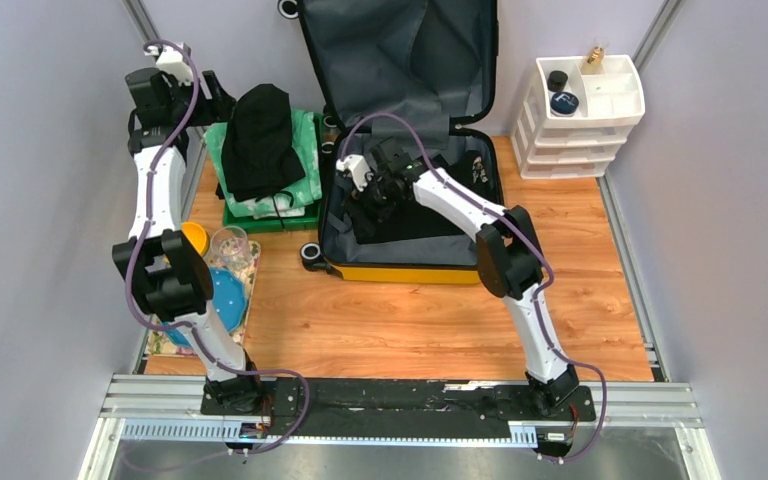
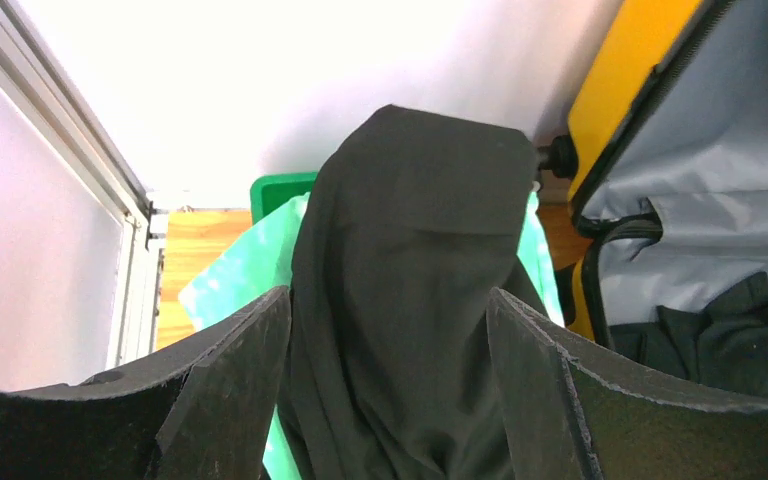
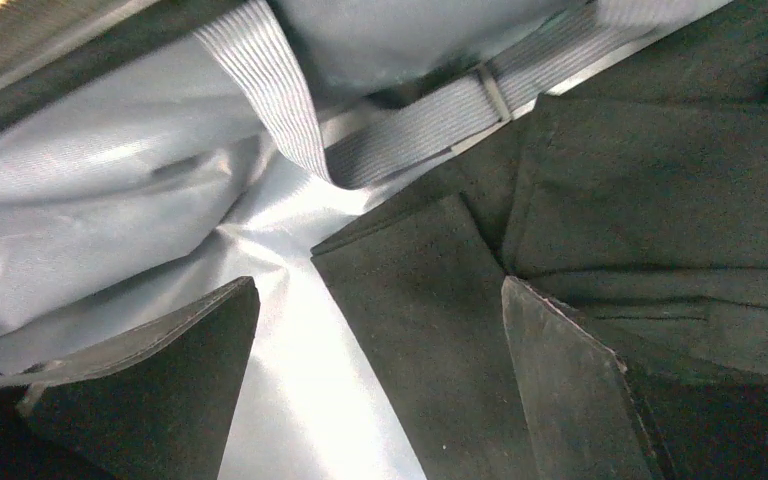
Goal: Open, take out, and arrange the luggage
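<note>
**On the wooden table, both grippers spread over black clothes**

At the back of the wooden table (image 1: 390, 320) the luggage (image 1: 400, 60) lies open, its lid upright against the rear wall and its yellow-edged base flat on the wood, grey lining showing. Dark folded garments (image 1: 410, 220) lie in the base. The right gripper (image 1: 380, 180) reaches down into it, jaws wide apart and empty; the right wrist view shows its fingers (image 3: 160, 370) above a black garment (image 3: 610, 180), the lining and a grey strap (image 3: 410, 130).

Left of the luggage a green tray (image 1: 250, 215) carries mint-green folded cloth (image 1: 305, 140) with a black garment (image 1: 260, 140) draped on top. The left gripper (image 1: 210, 100) is beside this pile with its jaws parted; the garment fills the gap between them, and whether either finger touches it I cannot tell.

A white drawer unit (image 1: 580, 110) stands at the right rear, a black jar (image 1: 563, 102) on top. Near the left arm lie a blue plate (image 1: 228, 295) and a clear glass (image 1: 228, 243).
</note>
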You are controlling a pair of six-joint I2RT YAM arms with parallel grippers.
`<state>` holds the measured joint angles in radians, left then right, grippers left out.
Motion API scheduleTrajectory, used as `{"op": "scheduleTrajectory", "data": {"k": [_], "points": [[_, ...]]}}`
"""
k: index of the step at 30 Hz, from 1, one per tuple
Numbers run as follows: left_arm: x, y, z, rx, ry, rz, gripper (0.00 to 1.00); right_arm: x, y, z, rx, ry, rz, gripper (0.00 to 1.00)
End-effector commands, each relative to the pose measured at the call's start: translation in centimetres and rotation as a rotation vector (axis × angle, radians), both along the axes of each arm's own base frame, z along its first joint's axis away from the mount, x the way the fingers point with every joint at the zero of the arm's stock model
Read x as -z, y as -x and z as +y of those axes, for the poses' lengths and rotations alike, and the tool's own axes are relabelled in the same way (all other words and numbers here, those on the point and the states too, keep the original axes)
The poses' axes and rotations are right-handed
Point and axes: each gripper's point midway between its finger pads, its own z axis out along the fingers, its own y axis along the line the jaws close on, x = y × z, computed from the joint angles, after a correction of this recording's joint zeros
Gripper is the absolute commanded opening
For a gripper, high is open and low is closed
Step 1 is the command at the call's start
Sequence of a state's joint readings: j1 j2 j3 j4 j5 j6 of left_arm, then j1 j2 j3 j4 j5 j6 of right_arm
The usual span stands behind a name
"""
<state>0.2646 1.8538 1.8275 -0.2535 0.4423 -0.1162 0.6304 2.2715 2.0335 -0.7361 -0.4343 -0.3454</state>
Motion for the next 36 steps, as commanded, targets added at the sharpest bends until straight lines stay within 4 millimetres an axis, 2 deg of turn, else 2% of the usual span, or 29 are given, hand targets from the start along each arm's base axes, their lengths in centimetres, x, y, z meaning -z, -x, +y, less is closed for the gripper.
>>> {"op": "scheduleTrajectory", "data": {"k": [1, 3, 10, 13, 15, 16, 17, 19, 20, 22, 23, 24, 26, 32, 35, 36], "points": [[-1.1, 2.2, -0.8, 0.014, -0.034, -0.004, 0.80, 0.2, -1.0, 0.7, -0.018, 0.000, -0.041, 0.95], [-0.9, 2.4, -0.9, 0.017, -0.031, 0.000, 0.80, 2.2, -0.8, 0.3, -0.023, 0.037, -0.037, 0.94], [-0.1, 2.2, -1.2, 0.024, 0.004, 0.016, 0.80, 5.2, -1.3, 0.1, -0.031, 0.125, -0.078, 0.86], [-0.2, 1.9, -1.3, 0.032, 0.019, 0.012, 0.80, 5.4, -1.5, 0.5, -0.042, 0.147, -0.110, 0.78], [-0.2, 1.9, -1.4, 0.033, 0.023, 0.009, 0.80, 5.2, -1.7, 0.7, -0.050, 0.151, -0.126, 0.65], [-0.1, 1.8, -1.5, 0.037, 0.025, 0.010, 0.80, 4.9, -1.7, 1.0, -0.053, 0.147, -0.136, 0.58], [-0.2, 1.8, -1.5, 0.037, 0.025, 0.007, 0.80, 4.5, -1.7, 1.2, -0.050, 0.140, -0.141, 0.47], [-0.4, 1.9, -1.5, 0.039, 0.021, 0.004, 0.80, 3.1, -1.7, 1.6, -0.057, 0.109, -0.150, 0.41], [-0.4, 1.9, -1.5, 0.040, 0.021, 0.000, 0.80, 2.5, -1.7, 1.8, -0.059, 0.095, -0.155, 0.29], [-0.5, 2.0, -1.5, 0.044, 0.019, -0.002, 0.80, 1.1, -1.7, 2.3, -0.069, 0.058, -0.168, 0.14], [-0.5, 2.0, -1.6, 0.045, 0.017, -0.004, 0.80, 0.1, -1.8, 2.5, -0.068, 0.041, -0.178, 0.03], [-0.4, 1.9, -1.7, 0.046, 0.017, -0.001, 0.80, -0.5, -1.7, 2.7, -0.069, 0.026, -0.178, 0.00], [-0.4, 1.9, -1.5, 0.043, 0.015, -0.004, 0.80, -2.4, -1.7, 3.1, -0.074, -0.003, -0.195, 0.00], [-0.4, 1.8, -1.8, 0.053, 0.029, -0.009, 0.80, -5.5, -1.0, 3.1, -0.066, -0.070, -0.180, 0.00], [-0.5, 1.7, -1.8, 0.056, 0.032, -0.013, 0.80, -7.8, -1.7, 2.7, -0.003, -0.135, -0.163, 0.00], [-0.4, 1.6, -1.9, 0.058, 0.035, -0.013, 0.80, -8.7, -2.3, 2.0, 0.026, -0.155, -0.160, 0.00]]}}
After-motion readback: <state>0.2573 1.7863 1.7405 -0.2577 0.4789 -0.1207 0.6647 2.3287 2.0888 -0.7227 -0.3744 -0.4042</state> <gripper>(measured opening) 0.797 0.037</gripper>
